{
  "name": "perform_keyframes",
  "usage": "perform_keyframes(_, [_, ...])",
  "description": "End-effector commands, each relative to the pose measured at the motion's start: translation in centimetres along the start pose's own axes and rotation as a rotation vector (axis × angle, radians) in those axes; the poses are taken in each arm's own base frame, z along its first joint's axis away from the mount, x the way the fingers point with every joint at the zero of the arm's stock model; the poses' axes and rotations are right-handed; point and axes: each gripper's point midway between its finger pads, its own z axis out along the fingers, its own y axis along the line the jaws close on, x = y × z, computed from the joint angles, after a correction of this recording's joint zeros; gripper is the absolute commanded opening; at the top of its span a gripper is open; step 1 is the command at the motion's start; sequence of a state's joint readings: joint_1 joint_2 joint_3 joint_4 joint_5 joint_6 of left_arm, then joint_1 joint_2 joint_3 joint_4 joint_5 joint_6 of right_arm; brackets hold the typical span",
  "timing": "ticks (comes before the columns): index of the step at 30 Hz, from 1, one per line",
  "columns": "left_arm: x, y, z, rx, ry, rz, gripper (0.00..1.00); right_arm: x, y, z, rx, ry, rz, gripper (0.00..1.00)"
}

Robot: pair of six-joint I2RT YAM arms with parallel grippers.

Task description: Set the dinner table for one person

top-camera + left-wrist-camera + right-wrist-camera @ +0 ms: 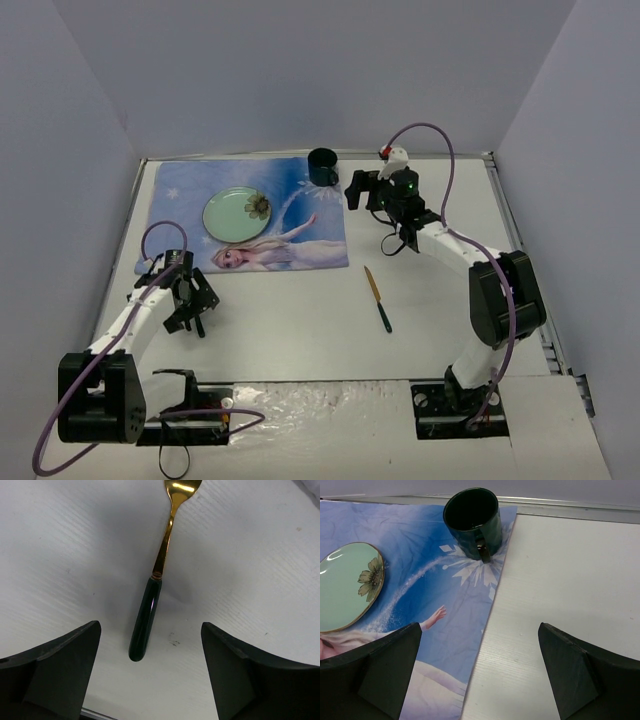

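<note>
Mug upright, plate flat, both on placemat.

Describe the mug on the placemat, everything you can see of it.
The mug is dark green and glossy, ceramic by the look, with one handle facing the right wrist camera. It stands upright; nothing visible inside. It sits on the far right corner of the blue placemat, touching only that. The open right claw is short of it.

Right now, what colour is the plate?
Pale green plate with one flower painted on it, clearest in the right wrist view.
</note>
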State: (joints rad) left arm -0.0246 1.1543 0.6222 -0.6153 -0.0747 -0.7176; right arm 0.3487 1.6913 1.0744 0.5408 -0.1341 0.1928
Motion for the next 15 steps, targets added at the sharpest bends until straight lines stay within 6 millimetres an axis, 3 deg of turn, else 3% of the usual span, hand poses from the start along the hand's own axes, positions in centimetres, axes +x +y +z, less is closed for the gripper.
perform_keyframes(1, [-0.5, -0.2, 0.3, -0.011, -0.04, -0.037, 0.74, -5.1, 1.1, -0.6, -0.059, -0.162, 0.03, 1.0])
perform_keyframes(6, [0.4, 0.3, 1.3, -0.043, -0.019, -0.033, 0.55, -5.2, 1.1, -0.5, -0.075, -0.17, 0.048, 1.0])
perform_keyframes(13, [0.7, 0.6, 2.1, -0.07, -0.007, -0.032, 0.4, -5.0, 0.7, -0.6, -0.074, -0.172, 0.051, 1.0])
perform_keyframes(15, [0.8, 0.5, 2.3, -0.067, -0.002, -0.034, 0.3, -5.0, 0.5, -0.7, -0.071, -0.174, 0.054, 1.0])
